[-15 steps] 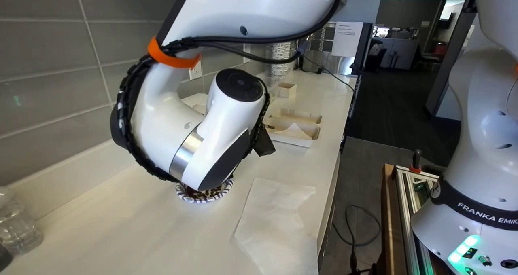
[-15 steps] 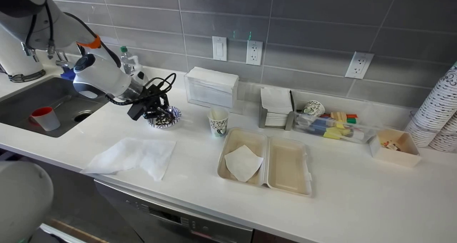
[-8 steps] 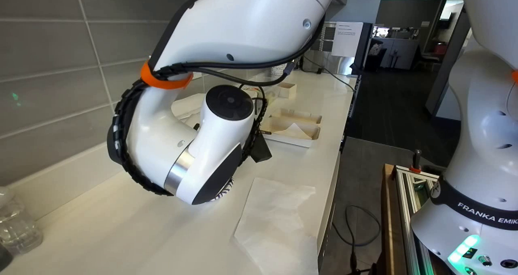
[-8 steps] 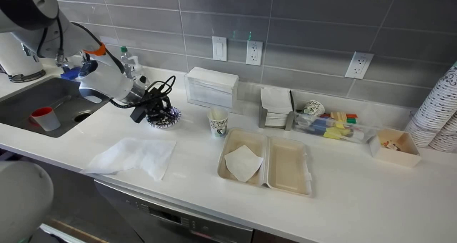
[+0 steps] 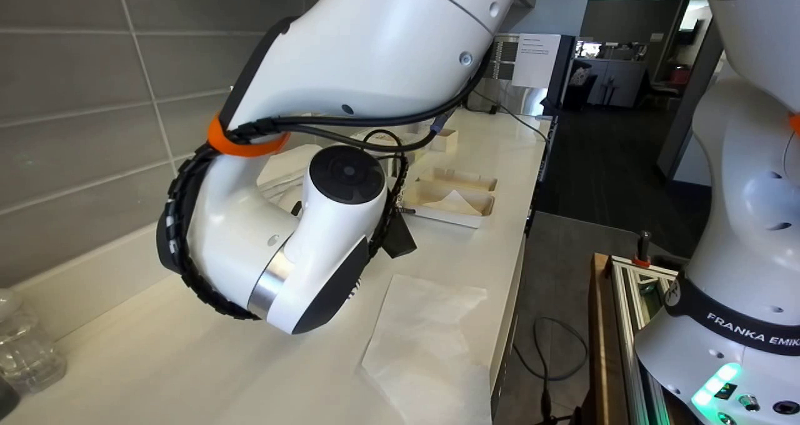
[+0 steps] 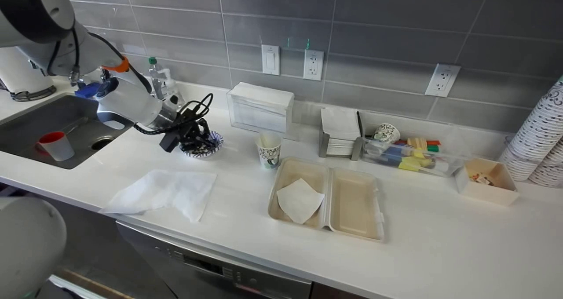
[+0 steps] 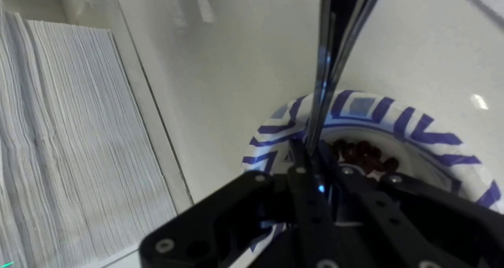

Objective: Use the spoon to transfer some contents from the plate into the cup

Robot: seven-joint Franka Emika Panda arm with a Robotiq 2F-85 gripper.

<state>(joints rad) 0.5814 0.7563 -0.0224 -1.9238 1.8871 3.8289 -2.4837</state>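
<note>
The spoon's long dark metal handle [image 7: 328, 71] rises from between the fingertips of my gripper [image 7: 311, 146], which is shut on it. Its lower end is hidden behind the fingers. Directly below is the plate [image 7: 360, 106], white with a blue patterned rim; dark brown contents [image 7: 366, 155] lie heaped in it, partly covered by the fingers. In an exterior view the gripper [image 6: 203, 143] is low over the plate [image 6: 217, 141]. To the side of the plate stands the cup [image 6: 269, 154], upright, with something pale inside. Elsewhere in an exterior view my arm hides nearly all of the plate [image 5: 354, 287].
A napkin dispenser [image 6: 259, 110] stands against the wall behind plate and cup. Beside the cup lies an open takeaway box [image 6: 355, 202]. A white napkin sheet [image 6: 167, 191] is spread near the counter's front edge. The sink [image 6: 88, 154] holds a mug, and a glass jar [image 5: 28, 350] stands by the wall.
My arm has come down, bringing the gripper and spoon lower over the plate, which the arm now covers more. Plate, cup and napkin sheet have stayed in place.
</note>
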